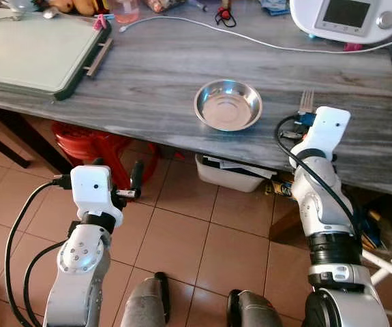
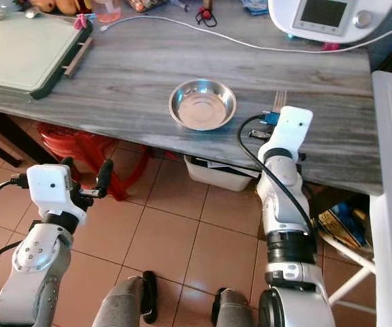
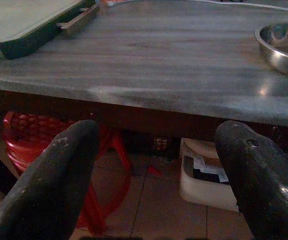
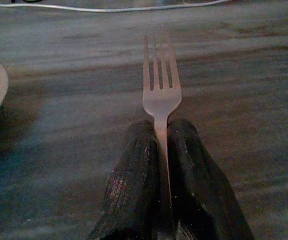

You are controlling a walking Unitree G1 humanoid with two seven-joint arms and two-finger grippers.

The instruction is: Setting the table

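Note:
A shallow steel bowl (image 1: 228, 104) sits on the grey wooden table (image 1: 161, 75) near its front edge. Just to its right, my right gripper (image 4: 163, 131) is shut on the handle of a metal fork (image 4: 160, 85), whose tines point away over the tabletop; the tines (image 1: 307, 101) stick out past the white wrist housing. In front of the table and about level with its top, my left gripper (image 3: 156, 150) is open with nothing between its fingers, and its black fingers (image 1: 136, 175) are raised over the tiled floor.
A green-edged cutting board (image 1: 32, 51) lies at the table's far left. A white appliance (image 1: 349, 19) stands at the back right, with a white cable (image 1: 250, 39) running across. Under the table are a red stool (image 1: 90, 143) and a white tub (image 1: 230, 174).

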